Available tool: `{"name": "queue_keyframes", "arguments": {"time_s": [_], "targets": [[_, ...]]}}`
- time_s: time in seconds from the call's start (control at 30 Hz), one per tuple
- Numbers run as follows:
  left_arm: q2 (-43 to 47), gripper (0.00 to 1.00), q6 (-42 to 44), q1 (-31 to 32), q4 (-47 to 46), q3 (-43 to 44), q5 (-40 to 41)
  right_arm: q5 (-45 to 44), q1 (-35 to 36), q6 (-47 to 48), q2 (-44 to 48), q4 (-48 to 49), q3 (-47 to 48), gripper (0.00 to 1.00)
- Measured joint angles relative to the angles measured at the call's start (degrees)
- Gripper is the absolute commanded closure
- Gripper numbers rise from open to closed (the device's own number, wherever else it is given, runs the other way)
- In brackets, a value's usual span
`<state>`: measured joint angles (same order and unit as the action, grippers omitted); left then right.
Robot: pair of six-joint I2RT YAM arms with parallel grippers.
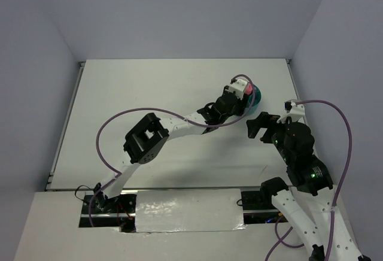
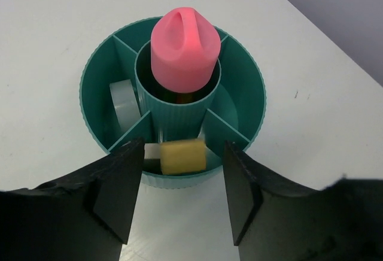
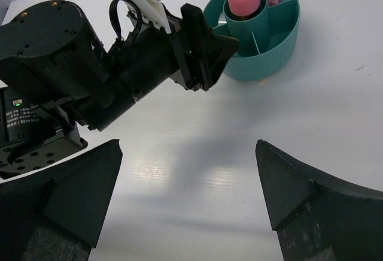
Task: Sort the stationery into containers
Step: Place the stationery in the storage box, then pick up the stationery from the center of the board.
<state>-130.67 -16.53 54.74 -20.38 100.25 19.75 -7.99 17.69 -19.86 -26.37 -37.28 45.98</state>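
- The left gripper (image 2: 181,177) is held apart — empty — just beside the teal tub (image 2: 90,93).
- A beige eraser (image 2: 183,157) is seen inside the tub's ring.
- The right gripper (image 3: 187,153) is spread wide near the tub.

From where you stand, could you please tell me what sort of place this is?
Most likely a robotics lab test cell: a white table boxed in by plain pale walls, a cabled left arm and right arm mounted at its near edge, and a teal tub holding stationery.
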Motion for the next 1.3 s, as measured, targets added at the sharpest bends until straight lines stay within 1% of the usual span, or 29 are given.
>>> {"name": "queue_keyframes", "arguments": {"time_s": [0.03, 0.07, 0.13, 0.17, 0.3, 0.33, 0.43, 0.57, 0.7, 0.8, 0.9, 1.03, 1.17, 1.3], "targets": [[-0.13, 0.28, 0.09, 0.0, -0.46, 0.0, 0.07, 0.0, 0.0, 0.0, -0.02, 0.0, 0.0, 0.0], [-0.2, 0.21, 0.02, 0.0, -0.76, -0.04, 0.15, 0.02, 0.0, 0.0, -0.02, 0.0, 0.0, 0.0], [-0.22, 0.16, 0.04, 0.0, -1.27, -0.31, 0.31, 0.04, 0.0, 0.0, -0.02, 0.04, 0.0, 0.0], [-0.22, 0.11, 0.04, 0.0, -1.55, -0.5, 0.44, 0.04, 0.0, 0.0, -0.02, 0.02, 0.0, 0.0], [-0.04, 0.04, -0.02, 0.0, -2.4, -2.12, 1.18, 0.09, -0.02, 0.02, -0.02, 0.02, 0.0, 0.0], [0.24, 0.01, -0.11, 0.0, -2.6, -3.13, 1.73, 0.09, 0.0, 0.02, -0.02, 0.02, 0.0, 0.0], [4.07, 0.01, -0.92, -0.02, -1.25, -9.11, 5.07, 0.22, -0.02, 0.02, 0.0, 0.04, 0.0, 0.0], [13.05, 0.01, -5.31, -0.15, 6.47, -15.89, 13.94, 1.16, -0.07, 0.04, -0.04, 0.2, 0.0, 0.0], [23.58, 0.01, -15.72, -2.12, 20.35, -18.25, 22.88, 2.58, -0.07, 0.28, -0.13, 0.44, -0.02, 0.0], [28.59, 0.01, -23.74, -6.16, 29.0, -19.34, 25.51, 3.98, -0.07, 0.44, -0.52, 0.57, -0.15, 0.0], [29.46, 0.01, -28.59, -11.45, 35.71, -21.07, 25.18, 5.44, -0.07, 0.46, -1.77, 0.63, -0.35, 0.0], [27.08, 0.01, -30.42, -17.09, 42.07, -23.65, 22.08, 6.75, -0.07, 0.48, -3.5, 0.66, -0.7, 0.0], [25.79, 0.01, -30.42, -18.08, 45.11, -26.18, 18.45, 8.66, -0.07, 0.46, -4.44, 0.96, -1.14, 0.0], [23.78, 0.01, -30.14, -18.12, 44.87, -26.23, 14.99, 10.62, -0.07, 0.46, -5.77, 1.27, -1.42, 0.0]]}}
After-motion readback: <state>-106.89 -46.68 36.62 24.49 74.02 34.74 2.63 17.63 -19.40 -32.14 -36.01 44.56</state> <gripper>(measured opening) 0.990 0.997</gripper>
